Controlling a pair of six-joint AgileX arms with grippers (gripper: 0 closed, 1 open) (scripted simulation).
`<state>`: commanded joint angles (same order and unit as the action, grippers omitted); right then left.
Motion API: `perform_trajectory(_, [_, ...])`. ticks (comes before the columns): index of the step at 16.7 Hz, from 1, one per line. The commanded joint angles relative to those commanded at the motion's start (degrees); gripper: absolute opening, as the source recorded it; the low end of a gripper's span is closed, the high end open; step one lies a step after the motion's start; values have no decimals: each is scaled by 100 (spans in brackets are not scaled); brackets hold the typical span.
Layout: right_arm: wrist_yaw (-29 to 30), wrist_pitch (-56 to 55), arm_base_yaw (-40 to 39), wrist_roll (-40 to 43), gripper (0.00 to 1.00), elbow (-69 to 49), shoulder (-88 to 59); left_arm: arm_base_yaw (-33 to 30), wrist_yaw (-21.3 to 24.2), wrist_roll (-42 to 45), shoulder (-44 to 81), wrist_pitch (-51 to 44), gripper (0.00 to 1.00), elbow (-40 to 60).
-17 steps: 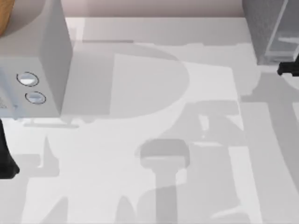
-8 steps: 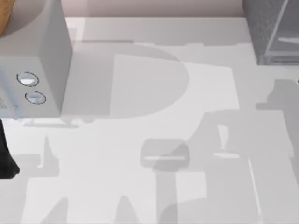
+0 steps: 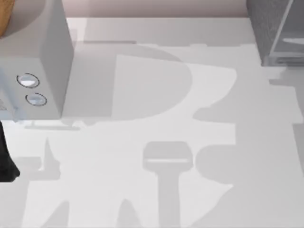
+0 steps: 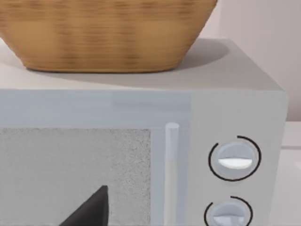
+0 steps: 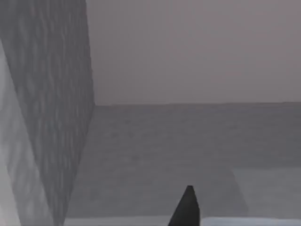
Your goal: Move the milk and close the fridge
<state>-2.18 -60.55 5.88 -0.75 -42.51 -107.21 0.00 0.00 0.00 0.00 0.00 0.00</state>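
Overhead view down onto table [image 3: 156, 109]; wrist views close on microwave and fridge

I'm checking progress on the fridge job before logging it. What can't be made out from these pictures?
- The fridge: cut off by the top view's right edge, so whether the door is shut cannot be told.
- Left end effector: the left wrist view shows one dark fingertip, cut off by the frame edge.
- Right end effector: one fingertip in the right wrist view, also cut off.
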Motion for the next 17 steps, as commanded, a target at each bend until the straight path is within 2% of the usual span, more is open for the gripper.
perform_trajectory(5, [-635,243,420,13,0,-2071,-1719,0,0,0,0,0,100,0])
perform_trajectory(8, [-925,329,564,42,0,-2776,-2273,0,0,0,0,0,100,0])
perform_trajectory(17, [-999,349,598,51,0,-2940,-2421,0,0,0,0,0,100,0])
